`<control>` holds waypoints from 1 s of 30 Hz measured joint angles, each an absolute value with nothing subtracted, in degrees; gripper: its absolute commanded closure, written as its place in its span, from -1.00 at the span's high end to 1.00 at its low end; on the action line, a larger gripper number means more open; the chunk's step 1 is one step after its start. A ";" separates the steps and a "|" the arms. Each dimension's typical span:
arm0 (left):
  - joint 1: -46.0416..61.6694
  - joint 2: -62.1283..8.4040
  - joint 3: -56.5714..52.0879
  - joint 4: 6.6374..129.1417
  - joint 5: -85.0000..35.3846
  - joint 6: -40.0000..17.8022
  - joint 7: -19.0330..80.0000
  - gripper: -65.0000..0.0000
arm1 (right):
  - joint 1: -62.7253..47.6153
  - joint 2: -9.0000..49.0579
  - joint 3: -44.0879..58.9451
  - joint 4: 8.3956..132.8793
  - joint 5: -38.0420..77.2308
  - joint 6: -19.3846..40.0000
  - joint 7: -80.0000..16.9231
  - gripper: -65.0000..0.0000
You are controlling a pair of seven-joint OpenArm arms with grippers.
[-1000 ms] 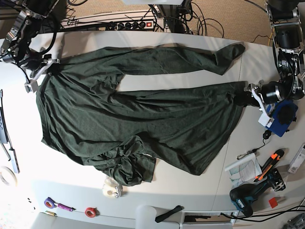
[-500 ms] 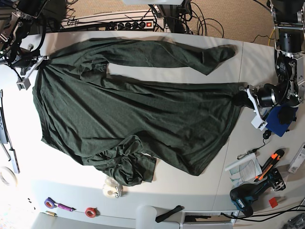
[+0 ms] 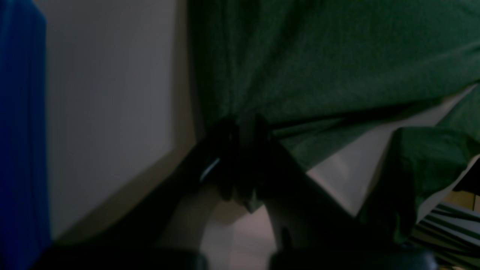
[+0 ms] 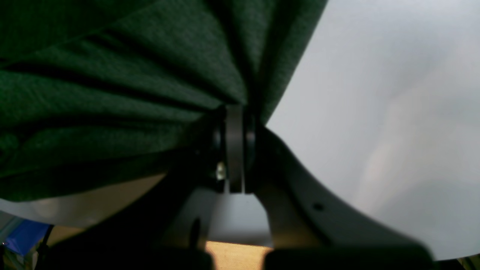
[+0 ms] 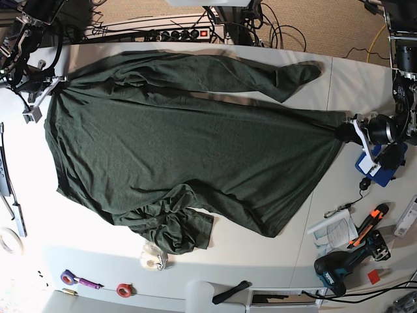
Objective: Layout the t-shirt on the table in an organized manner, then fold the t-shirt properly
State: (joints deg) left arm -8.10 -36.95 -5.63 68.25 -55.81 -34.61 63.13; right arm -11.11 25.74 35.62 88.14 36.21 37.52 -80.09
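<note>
The t-shirt (image 5: pixel 189 156) is a large, plain dark green knit garment spread wide across the table (image 5: pixel 352 85), stretched taut between its far-left corner and a pinched point at the right, where folds fan out from each held spot. 1 sleeve reaches along the far edge toward the right, ending in a crumpled cuff. The other sleeve lies bunched and wrinkled at the near side, left of centre. The table is white and smooth, with a thin seam line running across its right part.
</note>
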 measured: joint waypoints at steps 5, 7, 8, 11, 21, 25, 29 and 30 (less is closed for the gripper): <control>-7.90 -36.99 -5.63 68.25 -57.54 -35.14 63.66 -0.40 | -11.11 25.74 35.62 88.14 36.01 37.50 -79.83 -0.37; -7.90 -36.97 -5.63 68.25 -57.54 -35.27 63.66 -0.40 | -11.11 25.78 35.62 88.14 35.99 37.50 -79.66 -0.33; -7.86 -36.97 -5.63 68.25 -57.58 -35.29 63.64 -0.40 | -11.11 25.76 35.62 88.14 36.03 37.52 -79.61 -0.33; -7.79 -37.04 -5.63 68.23 -58.70 -36.73 63.64 -0.40 | -11.14 25.89 35.62 88.12 39.42 37.54 -79.33 -0.33; -7.73 -36.69 -11.55 72.01 -67.02 -39.68 66.04 -0.32 | -10.79 28.86 39.57 90.80 52.25 37.54 -76.53 -0.33; -7.79 -36.86 -19.81 76.82 -67.57 -39.72 66.11 -0.23 | -10.79 28.88 45.39 93.43 56.25 39.05 -77.76 -0.33; -7.66 -40.07 -26.41 78.72 -67.72 -39.75 66.78 -0.23 | -10.74 28.56 54.26 94.19 58.87 39.11 -80.79 -0.33; -7.49 -41.15 -27.59 78.72 -67.61 -39.72 67.37 -0.23 | -11.07 28.12 56.86 94.19 59.11 39.09 -80.79 -0.33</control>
